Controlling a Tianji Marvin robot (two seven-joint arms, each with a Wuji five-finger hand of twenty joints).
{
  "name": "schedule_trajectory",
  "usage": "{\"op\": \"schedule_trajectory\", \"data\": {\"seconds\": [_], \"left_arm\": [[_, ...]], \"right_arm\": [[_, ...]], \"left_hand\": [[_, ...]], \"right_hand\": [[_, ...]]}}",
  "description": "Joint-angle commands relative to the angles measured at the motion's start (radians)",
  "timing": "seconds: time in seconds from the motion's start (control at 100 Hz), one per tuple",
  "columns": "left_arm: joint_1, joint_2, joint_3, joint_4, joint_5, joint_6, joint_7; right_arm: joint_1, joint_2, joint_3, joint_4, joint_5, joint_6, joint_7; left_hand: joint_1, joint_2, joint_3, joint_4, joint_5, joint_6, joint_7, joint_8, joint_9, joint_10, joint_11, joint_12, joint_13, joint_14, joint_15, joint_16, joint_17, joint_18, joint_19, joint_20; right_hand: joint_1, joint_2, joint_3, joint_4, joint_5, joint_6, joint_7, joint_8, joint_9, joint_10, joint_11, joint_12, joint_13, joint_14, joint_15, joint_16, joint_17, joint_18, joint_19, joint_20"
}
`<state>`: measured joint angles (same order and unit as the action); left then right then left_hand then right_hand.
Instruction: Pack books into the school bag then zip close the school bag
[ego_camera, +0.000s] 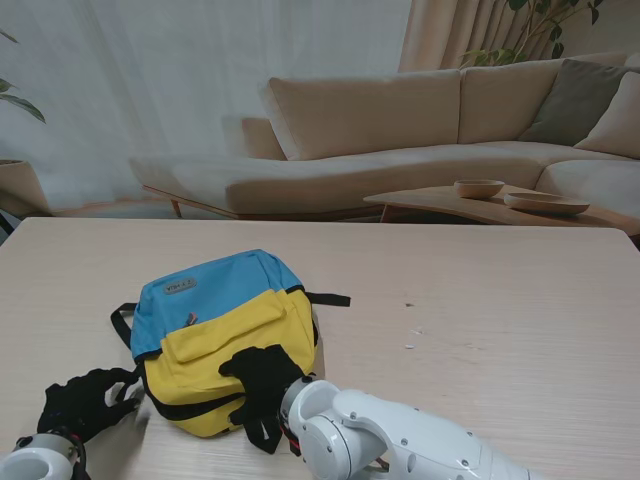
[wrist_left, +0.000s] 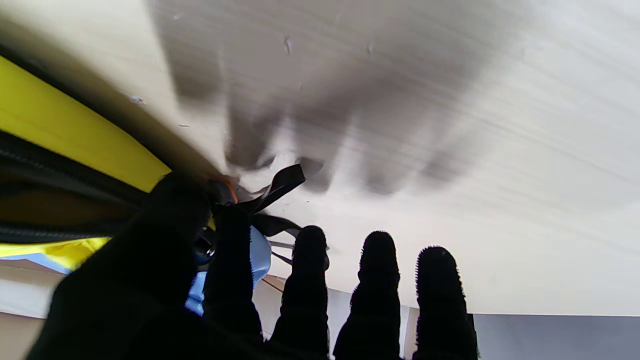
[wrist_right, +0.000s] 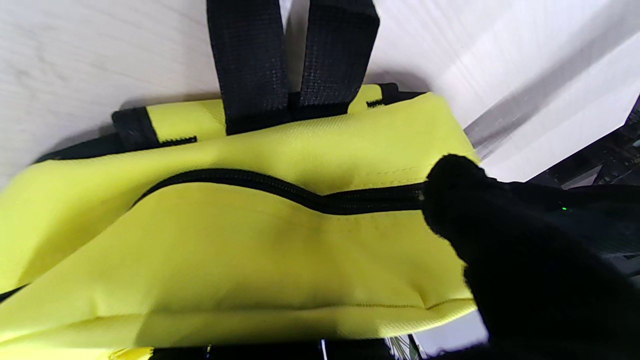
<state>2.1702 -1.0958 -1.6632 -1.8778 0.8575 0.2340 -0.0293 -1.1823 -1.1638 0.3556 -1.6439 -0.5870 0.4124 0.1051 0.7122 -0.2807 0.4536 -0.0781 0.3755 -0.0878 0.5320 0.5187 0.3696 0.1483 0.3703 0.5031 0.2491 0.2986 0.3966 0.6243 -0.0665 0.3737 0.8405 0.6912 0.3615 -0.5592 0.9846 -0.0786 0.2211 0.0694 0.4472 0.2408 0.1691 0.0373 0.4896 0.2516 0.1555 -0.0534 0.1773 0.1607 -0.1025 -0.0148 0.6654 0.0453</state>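
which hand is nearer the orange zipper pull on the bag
Left. The left hand has thumb and forefinger partly open near the orange pull at the bag's left corner. The right hand rests on the bag's yellow front, farther right.

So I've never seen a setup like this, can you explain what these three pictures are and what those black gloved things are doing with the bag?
The black shapes are a robot's two five-fingered hands in black gloves, on white arms. The wide picture looks down from the robot's stand onto a pale wooden table. On it lies a blue and yellow school bag with black straps. The other two pictures come from cameras on the wrists and appear upside down.

The right hand rests on the bag's yellow part; its wrist view shows a fingertip at the black zipper. The left hand is at the bag's left edge, thumb and forefinger partly open near something small by a black strap end, probably a zipper pull; I can't be sure. No books are visible.
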Motion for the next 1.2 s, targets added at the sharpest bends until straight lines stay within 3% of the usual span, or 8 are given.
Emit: {"op": "schedule_trajectory", "data": {"seconds": [0.0,0.25,0.42,0.64,0.75,0.86,1.0,1.19], "left_arm": [[-0.003,-0.005,0.006,0.006,-0.003,0.011,-0.016],[-0.031,-0.006,0.029,0.023,0.001,0.043,0.002],[-0.026,-0.009,0.034,0.011,-0.007,0.056,0.015],[-0.005,-0.015,0.030,-0.011,-0.007,0.063,0.042],[-0.006,-0.017,0.034,-0.007,-0.006,0.079,0.058],[-0.017,-0.019,0.045,0.008,-0.002,0.100,0.074],[-0.030,-0.018,0.055,0.023,-0.002,0.127,0.066],[-0.050,-0.014,0.069,0.045,0.011,0.152,0.055]], "right_arm": [[-0.022,0.001,-0.010,0.011,0.002,-0.007,0.023],[-0.026,0.002,-0.009,0.008,0.005,-0.009,0.023],[-0.028,0.004,-0.010,0.005,0.002,-0.010,0.024],[-0.028,0.005,-0.011,-0.001,0.000,-0.008,0.027],[-0.030,0.006,-0.010,-0.004,-0.001,-0.008,0.027],[-0.032,0.007,-0.010,-0.006,-0.001,-0.008,0.028],[-0.033,0.008,-0.011,-0.007,-0.001,-0.007,0.029],[-0.034,0.008,-0.010,-0.006,0.002,-0.007,0.029]], "left_hand": [[-0.002,0.000,0.043,0.026,0.024,-0.032,-0.014,-0.022,-0.034,-0.011,-0.009,0.012,-0.035,-0.021,0.002,0.012,-0.028,-0.028,-0.008,0.022],[-0.002,0.002,0.049,0.022,0.031,-0.004,0.033,0.005,-0.072,-0.016,0.002,0.025,-0.065,-0.035,0.004,0.022,-0.033,-0.040,-0.010,0.031],[0.002,0.005,0.036,0.024,-0.119,0.048,0.169,0.132,-0.107,-0.031,0.024,0.041,-0.077,-0.042,0.012,0.029,-0.031,-0.047,-0.025,0.033],[0.016,0.012,0.014,0.027,-0.263,-0.026,0.309,0.307,-0.119,-0.055,0.051,0.060,-0.081,-0.041,0.014,0.031,-0.031,-0.052,-0.029,0.035],[0.029,0.016,-0.005,0.030,-0.259,-0.069,0.126,0.287,-0.138,-0.068,0.065,0.073,-0.085,-0.043,0.017,0.036,-0.030,-0.060,-0.031,0.041],[0.034,0.013,-0.005,0.032,-0.258,-0.053,-0.148,0.213,-0.140,-0.064,0.062,0.071,-0.090,-0.040,0.016,0.036,-0.030,-0.062,-0.034,0.048],[0.038,0.006,0.019,0.027,-0.217,-0.038,-0.026,0.080,-0.139,-0.048,0.032,0.045,-0.099,-0.040,0.012,0.034,-0.030,-0.062,-0.033,0.054],[0.052,-0.005,0.047,0.025,-0.054,0.004,-0.020,-0.039,-0.150,-0.029,0.000,0.021,-0.110,-0.048,0.013,0.033,-0.028,-0.071,-0.033,0.055]], "right_hand": [[-0.011,-0.003,0.024,0.024,0.019,-0.007,0.013,-0.016,0.026,0.010,0.035,0.020,0.035,0.006,0.026,0.017,0.089,0.049,0.083,0.055],[-0.012,-0.001,0.030,0.025,0.019,-0.006,0.014,-0.017,0.025,0.011,0.037,0.021,0.034,0.007,0.027,0.018,0.089,0.049,0.088,0.060],[-0.013,0.000,0.032,0.026,0.021,-0.008,0.016,-0.017,0.027,0.011,0.039,0.022,0.035,0.007,0.029,0.018,0.091,0.049,0.092,0.064],[-0.013,0.001,0.035,0.027,0.021,-0.007,0.018,-0.016,0.027,0.012,0.040,0.022,0.037,0.007,0.030,0.019,0.093,0.049,0.098,0.069],[-0.012,0.002,0.037,0.028,0.023,-0.008,0.019,-0.016,0.027,0.011,0.040,0.022,0.036,0.008,0.030,0.019,0.094,0.048,0.099,0.071],[-0.013,0.003,0.039,0.028,0.024,-0.007,0.020,-0.015,0.028,0.011,0.040,0.022,0.035,0.008,0.030,0.019,0.094,0.047,0.101,0.073],[-0.013,0.002,0.042,0.029,0.024,-0.008,0.020,-0.015,0.028,0.012,0.041,0.022,0.037,0.009,0.031,0.020,0.096,0.047,0.104,0.075],[-0.013,0.005,0.046,0.030,0.026,-0.007,0.022,-0.014,0.028,0.012,0.043,0.023,0.036,0.009,0.033,0.021,0.097,0.045,0.107,0.079]]}}
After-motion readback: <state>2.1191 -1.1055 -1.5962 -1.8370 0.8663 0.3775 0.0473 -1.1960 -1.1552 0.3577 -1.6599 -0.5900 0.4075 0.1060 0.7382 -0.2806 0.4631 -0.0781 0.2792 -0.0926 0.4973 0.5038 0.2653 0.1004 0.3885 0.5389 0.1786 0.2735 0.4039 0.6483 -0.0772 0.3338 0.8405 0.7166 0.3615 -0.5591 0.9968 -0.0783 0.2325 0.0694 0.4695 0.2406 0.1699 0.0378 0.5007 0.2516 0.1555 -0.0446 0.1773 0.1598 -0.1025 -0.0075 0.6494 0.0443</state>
